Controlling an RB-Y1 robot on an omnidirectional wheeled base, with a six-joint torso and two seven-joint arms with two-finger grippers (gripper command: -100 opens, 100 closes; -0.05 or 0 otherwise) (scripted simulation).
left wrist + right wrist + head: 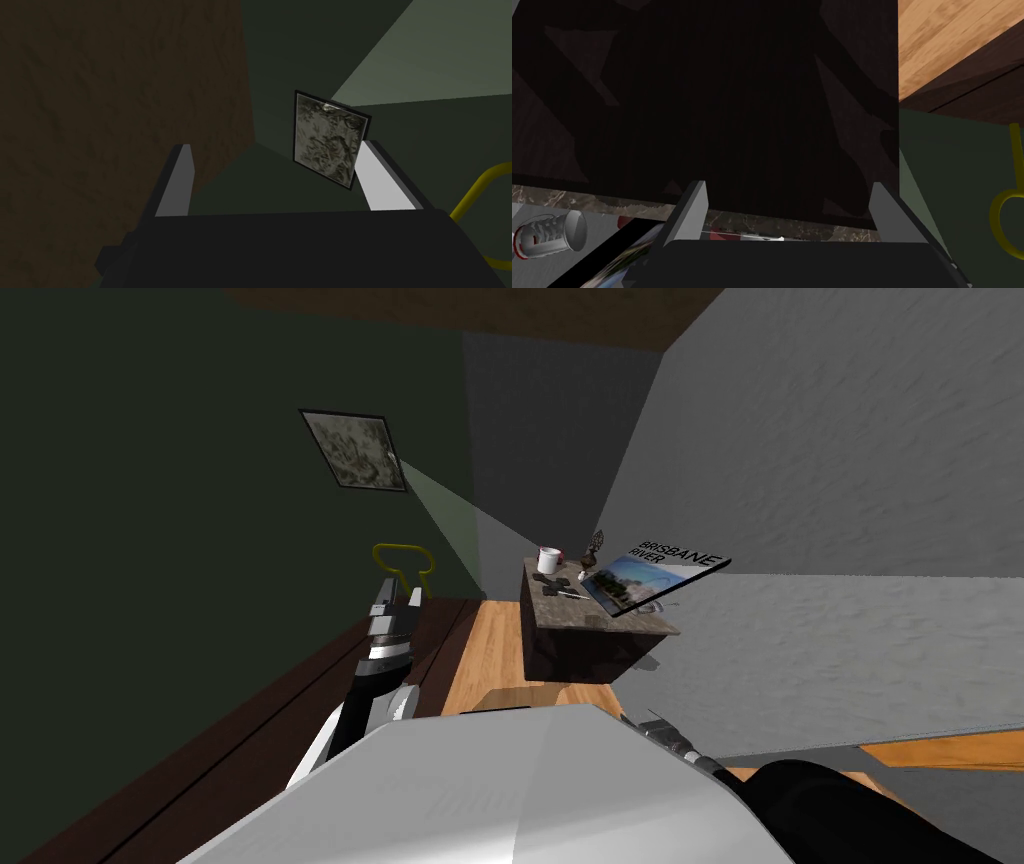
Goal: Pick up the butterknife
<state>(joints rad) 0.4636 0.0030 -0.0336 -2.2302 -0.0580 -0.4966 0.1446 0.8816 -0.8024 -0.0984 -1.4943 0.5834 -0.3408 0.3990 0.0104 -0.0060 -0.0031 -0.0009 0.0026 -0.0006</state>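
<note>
A dark cabinet with a marbled top (640, 624) stands ahead against the grey wall. On it lies a thin pale sliver (577, 594) that may be the butterknife, beside small dark pieces (553, 586). In the right wrist view a thin silver sliver (762, 237) lies by the marbled edge (572, 196), just over the gripper's body. My right gripper (789, 200) is open with nothing between its fingers and faces the cabinet's dark front (712, 100). My right arm (672, 740) is low at the right. My left gripper (400, 588) is raised at the left, open and empty.
On the cabinet stand a white mug (549, 559), a dark statuette (592, 550) and a tilted "Brisbane River" print (650, 576). A grey cylinder (552, 235) lies near the print. A yellow loop (403, 553) hangs by the left gripper. Wooden floor (490, 648) runs alongside the cabinet.
</note>
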